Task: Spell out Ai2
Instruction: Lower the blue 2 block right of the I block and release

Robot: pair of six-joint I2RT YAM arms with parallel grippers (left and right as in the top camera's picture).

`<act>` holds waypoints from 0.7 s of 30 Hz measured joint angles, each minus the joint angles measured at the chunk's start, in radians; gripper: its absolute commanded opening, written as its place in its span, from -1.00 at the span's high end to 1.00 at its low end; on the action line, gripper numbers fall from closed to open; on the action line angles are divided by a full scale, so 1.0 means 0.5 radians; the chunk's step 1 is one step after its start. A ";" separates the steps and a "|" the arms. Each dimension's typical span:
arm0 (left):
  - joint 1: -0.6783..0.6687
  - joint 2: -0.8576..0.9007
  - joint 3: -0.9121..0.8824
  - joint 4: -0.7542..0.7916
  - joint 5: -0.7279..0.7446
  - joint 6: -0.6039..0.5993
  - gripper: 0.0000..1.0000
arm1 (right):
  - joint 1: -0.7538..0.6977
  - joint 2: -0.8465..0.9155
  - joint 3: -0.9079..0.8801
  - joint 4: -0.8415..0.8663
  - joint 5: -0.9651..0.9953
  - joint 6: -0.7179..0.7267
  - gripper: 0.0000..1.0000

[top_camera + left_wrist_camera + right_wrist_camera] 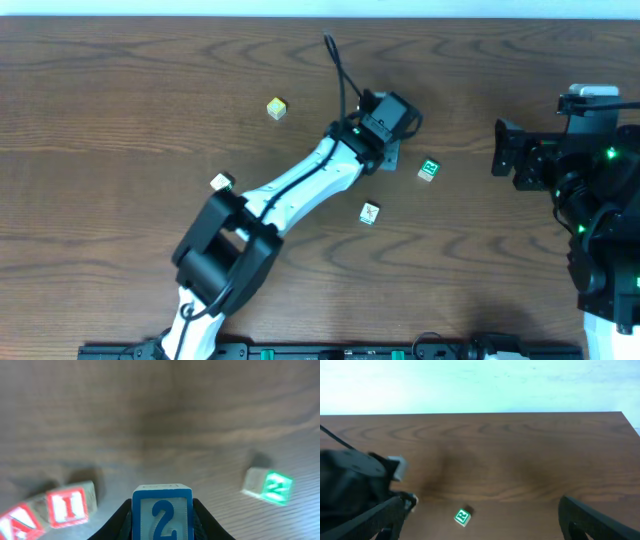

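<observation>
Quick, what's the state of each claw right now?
Left claw: closed on the blue-framed wooden "2" cube.
Right claw: open, holding nothing.

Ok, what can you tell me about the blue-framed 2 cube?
The 2 cube is a pale block, wooden-looking, its camera-facing side framed in blue with a blue 2, upright. The left claw grips it, dark fingers pressing both sides. It is beside the red I cube, apart from it. It is held clear of the table.

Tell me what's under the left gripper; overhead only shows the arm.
Wrist camera: the left gripper is shut on the blue 2 cube, with the red I cube and red A cube on the table beside it. Its underside is hidden.
</observation>
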 measured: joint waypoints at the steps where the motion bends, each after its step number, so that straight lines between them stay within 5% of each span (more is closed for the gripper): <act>1: -0.003 0.030 0.000 -0.026 -0.011 -0.043 0.89 | 0.000 0.001 0.000 0.000 -0.002 0.002 -0.95; 21: 0.031 0.160 0.000 -0.011 -0.166 -0.353 0.89 | 0.000 0.027 0.000 -0.005 -0.031 0.003 -0.96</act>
